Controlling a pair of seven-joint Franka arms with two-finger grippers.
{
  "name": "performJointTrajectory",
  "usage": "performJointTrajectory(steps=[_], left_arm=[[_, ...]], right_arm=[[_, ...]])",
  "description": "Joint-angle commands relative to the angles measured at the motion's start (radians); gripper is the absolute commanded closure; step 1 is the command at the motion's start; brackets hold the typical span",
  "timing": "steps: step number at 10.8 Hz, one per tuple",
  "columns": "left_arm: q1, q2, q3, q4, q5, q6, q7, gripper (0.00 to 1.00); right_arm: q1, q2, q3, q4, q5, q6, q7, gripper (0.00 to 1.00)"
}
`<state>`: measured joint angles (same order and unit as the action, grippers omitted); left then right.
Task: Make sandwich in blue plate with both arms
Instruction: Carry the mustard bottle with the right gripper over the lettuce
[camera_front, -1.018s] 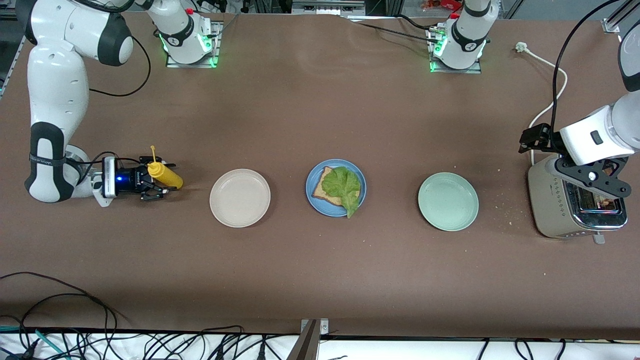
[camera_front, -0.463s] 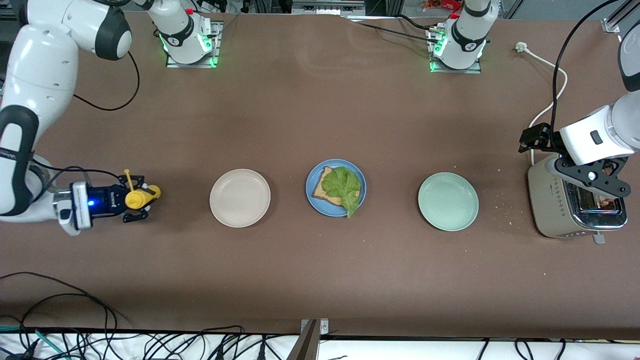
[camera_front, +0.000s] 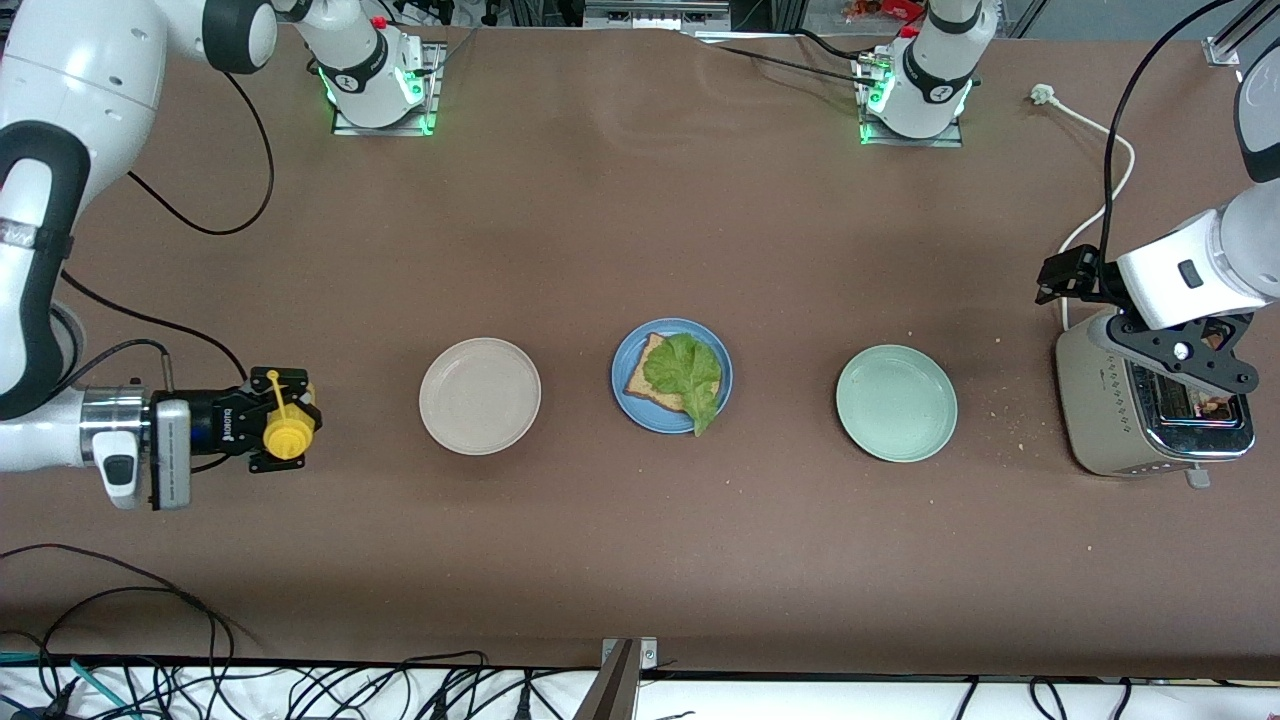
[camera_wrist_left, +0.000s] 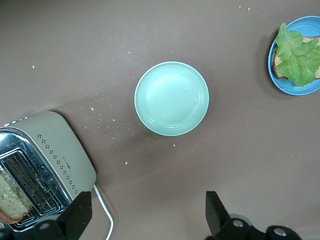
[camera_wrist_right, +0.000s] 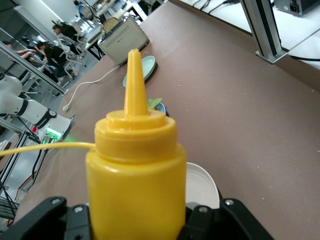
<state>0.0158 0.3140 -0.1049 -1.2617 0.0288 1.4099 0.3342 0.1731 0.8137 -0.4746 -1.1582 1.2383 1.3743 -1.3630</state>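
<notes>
Right pincer has turned yellow bottle upright, clamped; left pincer apart over toaster.

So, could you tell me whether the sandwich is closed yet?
Open: lettuce lies uncovered on one bread slice in the blue plate.

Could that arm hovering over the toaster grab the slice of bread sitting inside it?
Probably yes: the left gripper hangs open right above the toaster, and the bread slice stands up out of its slot with nothing covering it.
</notes>
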Motion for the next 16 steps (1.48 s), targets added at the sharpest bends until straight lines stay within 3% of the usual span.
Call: performJointTrajectory(steps=[1,4,6,9,11,15,16], left_arm=[[0.000,-0.015,-0.003,-0.005,0.026,-0.019,0.002,0.00],[-0.002,-0.013,-0.003,-0.004,0.023,-0.019,-0.001,0.00],[0.006,-0.024,-0.001,-0.005,0.025,-0.034,0.005,0.00],[0.009,-0.027,-0.001,-0.005,0.026,-0.058,0.011,0.00],[0.010,-0.027,0.001,-0.005,0.026,-0.058,0.012,0.00],[0.029,-0.027,-0.003,-0.005,0.020,-0.058,0.014,0.00],[0.029,-0.026,-0.003,-0.005,0.020,-0.058,0.014,0.00]], right_arm=[[-0.018,-0.086,0.183,0.044,-0.193,0.133,0.266,1.00],[-0.018,-0.151,0.409,0.046,-0.455,0.319,0.524,1.00],[-0.020,-0.159,0.593,0.046,-0.694,0.438,0.712,1.00],[-0.021,-0.156,0.926,0.035,-1.255,0.546,1.020,1.00],[-0.017,-0.136,1.091,-0.030,-1.560,0.577,1.236,1.00],[0.003,-0.061,1.267,-0.194,-2.007,0.618,1.503,1.00],[0.011,-0.048,1.278,-0.254,-2.093,0.618,1.562,1.00]])
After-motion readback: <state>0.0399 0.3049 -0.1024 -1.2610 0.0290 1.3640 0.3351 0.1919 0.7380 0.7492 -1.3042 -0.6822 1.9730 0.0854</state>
